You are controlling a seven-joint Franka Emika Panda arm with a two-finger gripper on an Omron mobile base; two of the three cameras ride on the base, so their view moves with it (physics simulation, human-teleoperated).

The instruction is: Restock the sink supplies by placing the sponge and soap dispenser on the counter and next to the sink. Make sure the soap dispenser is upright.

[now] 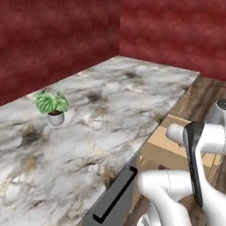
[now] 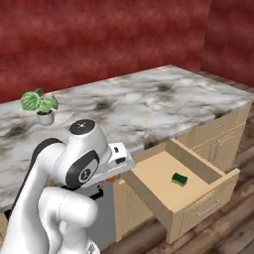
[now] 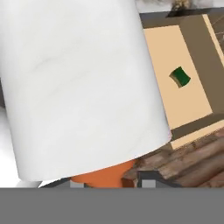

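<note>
The soap dispenser point(image 3: 83, 87) looms large in the hand view, its whitish body right before the camera and its orange pump top point(image 3: 103, 175) at the bottom of that view, next to the dark fingertips point(image 3: 151, 178). The bottle sits between the jaws, which are clamped on it, part-way apart around its pump top. In the right base view the hand point(image 2: 115, 163) hangs just off the desk's front edge, beside the open drawer.

The drawer point(image 2: 198, 198) is pulled out from the light wooden cabinets under the front edge of the desk point(image 2: 149, 104). It holds one thing: the sponge point(image 2: 179, 179), a small green block lying flat on the drawer floor, towards the drawer's right side and about midway between its front and back, touching none of the walls. The hand view shows the same sponge point(image 3: 180, 77) on the pale wooden floor of the drawer.

On the marble desk stands a small white pot with a green leafy plant point(image 1: 53, 106), upright, near the back edge towards the left end, well apart from the drawer. A red wall point(image 2: 99, 39) runs behind the desk. The floor point(image 2: 233, 233) is dark wood planks.
</note>
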